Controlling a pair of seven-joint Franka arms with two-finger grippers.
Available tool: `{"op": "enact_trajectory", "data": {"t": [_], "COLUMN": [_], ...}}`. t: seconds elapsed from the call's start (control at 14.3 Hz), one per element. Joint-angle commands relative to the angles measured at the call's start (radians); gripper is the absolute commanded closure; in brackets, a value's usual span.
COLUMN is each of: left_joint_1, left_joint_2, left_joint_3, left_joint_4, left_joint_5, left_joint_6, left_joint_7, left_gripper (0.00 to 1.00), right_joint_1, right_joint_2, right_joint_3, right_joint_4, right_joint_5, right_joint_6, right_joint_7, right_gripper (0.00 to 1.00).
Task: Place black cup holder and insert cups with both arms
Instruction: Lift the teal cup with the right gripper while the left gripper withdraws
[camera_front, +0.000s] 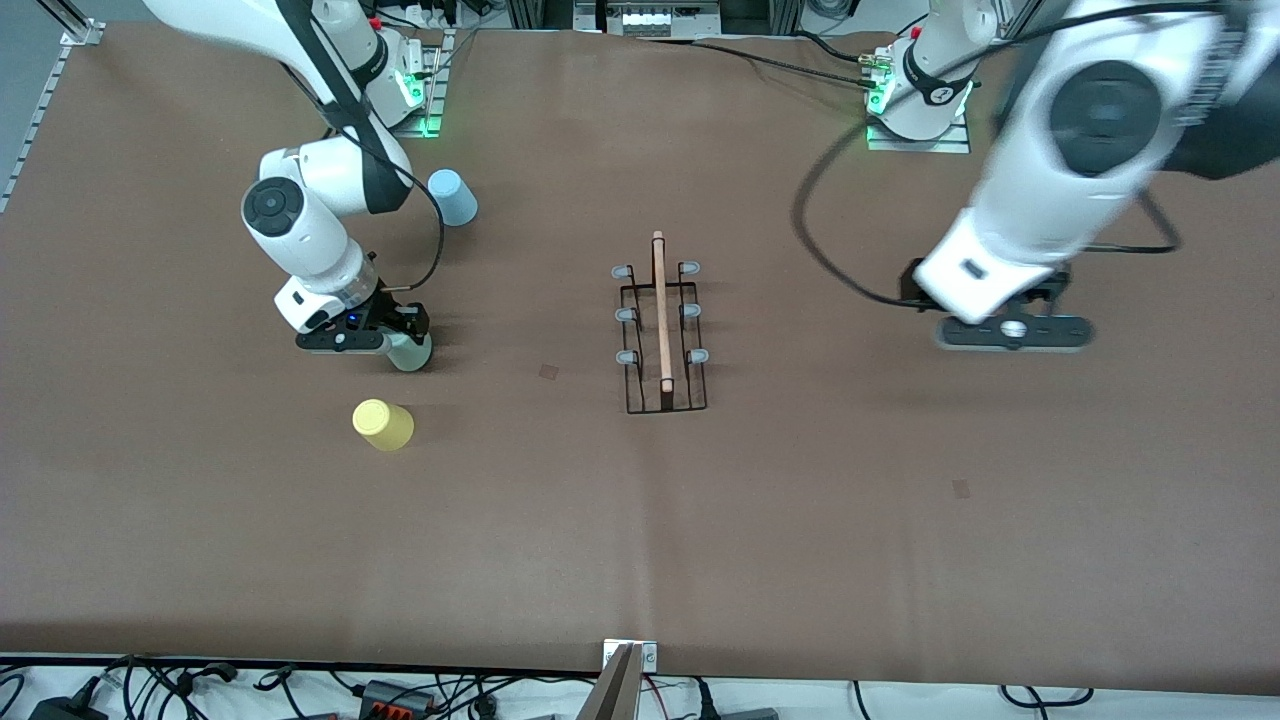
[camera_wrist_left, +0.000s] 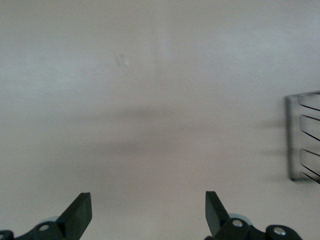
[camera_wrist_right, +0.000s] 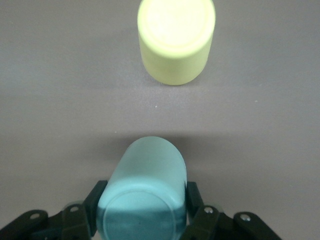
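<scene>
The black cup holder (camera_front: 660, 330) stands at the table's middle, its wooden rod on top; its edge shows in the left wrist view (camera_wrist_left: 302, 140). My right gripper (camera_front: 408, 342) is shut on the mint-green cup (camera_front: 410, 352), low at the table, its fingers (camera_wrist_right: 95, 200) on both sides of the cup (camera_wrist_right: 145, 190). The yellow cup (camera_front: 383, 424) stands bottom up, nearer the front camera than the mint-green one, and shows in the right wrist view (camera_wrist_right: 175, 40). The light-blue cup (camera_front: 453, 197) stands near the right arm's base. My left gripper (camera_front: 1012, 332) is open and empty (camera_wrist_left: 148, 210) over bare table toward the left arm's end.
Brown mat (camera_front: 640, 520) covers the table. Black cables (camera_front: 830, 260) trail from the left arm toward its base. Cables and plugs (camera_front: 380, 690) lie along the table's front edge.
</scene>
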Motion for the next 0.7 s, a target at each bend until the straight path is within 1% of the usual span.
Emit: {"op": "enact_trajectory", "data": {"t": [0.0,0.14,0.21,0.28,0.35,0.42,0.49,0.56,0.63], "left_joint_1": [0.015,-0.045,-0.087,-0.123,-0.144,-0.146,-0.142,-0.138,-0.137], "left_joint_2": [-0.111,-0.201,-0.244,-0.266,-0.277,-0.275,-0.272,-0.272,-0.278], "left_joint_3": [0.132,0.269,0.338,0.389,0.423,0.426,0.429,0.429,0.428], "left_joint_4": [-0.082,-0.197,-0.254,-0.286,-0.303,-0.310,-0.317,-0.307,-0.284], "left_joint_5": [-0.136,-0.139,-0.141,-0.141,-0.127,-0.127,-0.136,-0.135,-0.133], "left_joint_6": [-0.010,0.010,0.048,0.093,0.125,0.151,0.185,0.188,0.153], "left_joint_7": [0.198,0.321,0.352,0.365,0.363,0.357,0.357,0.360,0.357], "left_gripper": [0.00,0.00,0.00,0.00,0.00,0.00,0.00,0.00,0.00], "right_joint_1": [0.008,0.003,0.001,0.003,0.008,0.015,0.046,0.090,0.130], "right_joint_2": [-0.178,-0.223,-0.228,-0.225,-0.213,-0.185,-0.147,-0.110,-0.070], "right_joint_3": [0.033,0.137,0.188,0.229,0.277,0.311,0.317,0.317,0.317], "right_joint_4": [-0.009,0.000,0.026,0.063,0.120,0.179,0.251,0.317,0.367], "right_joint_5": [0.000,0.000,0.000,0.000,0.000,0.000,0.000,0.000,-0.002], "right_joint_6": [-0.170,-0.200,-0.209,-0.238,-0.273,-0.301,-0.342,-0.385,-0.401], "right_joint_7": [0.067,0.249,0.347,0.444,0.555,0.645,0.735,0.812,0.889], "right_gripper": [0.88,0.88,0.88,0.88,0.88,0.88,0.88,0.88,0.88]}}
